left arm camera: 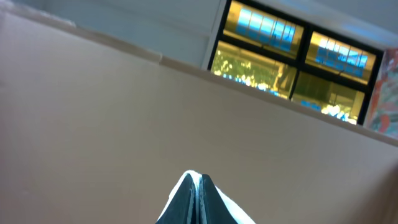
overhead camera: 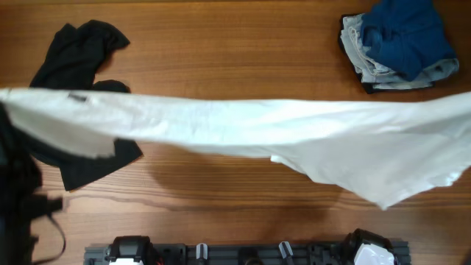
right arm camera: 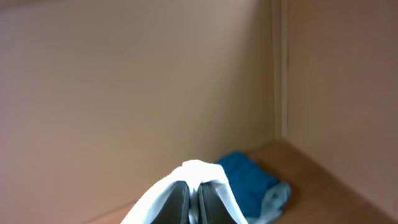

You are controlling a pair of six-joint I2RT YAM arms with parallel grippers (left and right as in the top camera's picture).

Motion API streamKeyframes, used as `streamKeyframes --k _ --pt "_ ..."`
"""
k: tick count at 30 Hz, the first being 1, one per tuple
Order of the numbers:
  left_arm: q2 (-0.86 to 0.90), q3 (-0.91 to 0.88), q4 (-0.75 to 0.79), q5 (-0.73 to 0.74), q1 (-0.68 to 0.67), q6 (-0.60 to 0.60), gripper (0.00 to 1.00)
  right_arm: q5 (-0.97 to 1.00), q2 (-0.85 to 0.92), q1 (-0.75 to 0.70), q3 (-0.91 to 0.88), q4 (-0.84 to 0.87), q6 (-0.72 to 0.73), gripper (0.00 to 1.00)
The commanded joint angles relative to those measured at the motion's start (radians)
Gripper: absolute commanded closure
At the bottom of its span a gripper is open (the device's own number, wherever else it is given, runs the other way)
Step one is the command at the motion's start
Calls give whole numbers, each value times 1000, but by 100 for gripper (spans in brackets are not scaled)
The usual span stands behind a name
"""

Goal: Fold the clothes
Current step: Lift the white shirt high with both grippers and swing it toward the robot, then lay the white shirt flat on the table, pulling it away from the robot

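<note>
So the white garment [overhead camera: 243,125] was strung out across the whole counter [overhead camera: 221,44], held up off it, sagging lower on the right side. The left gripper [left arm camera: 196,186] was pinched tight on one end of it, and the right gripper [right arm camera: 194,193] was clamped on the other. The black one [overhead camera: 81,51] lay crumpled at far left, partly under the white. The blue pile [overhead camera: 405,37] sat in the far right corner.

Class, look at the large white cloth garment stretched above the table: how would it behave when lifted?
Probably floppy: the large white cloth garment wrinkles along its span and trails a loose flap. Likely light for its size: a small pinch in the right gripper seems to carry its end.
</note>
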Motion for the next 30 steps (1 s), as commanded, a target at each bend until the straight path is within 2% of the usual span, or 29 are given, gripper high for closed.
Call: streamKeyframes --k 1,9,15,18,22,26,30 --pt "-48 37 0 -79 2 63 96 35 -4 -7 134 0 -33 96" --pt "-51 173 -81 -100 3 64 96 17 -4 -6 315 -37 -66 96" --pt "-15 174 -243 -338 3 50 96 -122 52 -6 272 -53 -97 96" --pt "34 174 -316 -401 3 44 96 -174 107 -6 229 -58 -99 96" --pt "145 174 -378 -482 3 27 96 -304 238 -6 167 -60 -131 96" --pt "273 174 -403 -489 3 28 96 -404 412 -6 154 -77 -186 96" --pt "468 174 -420 -488 3 28 96 -428 663 56 154 -60 -226 96"
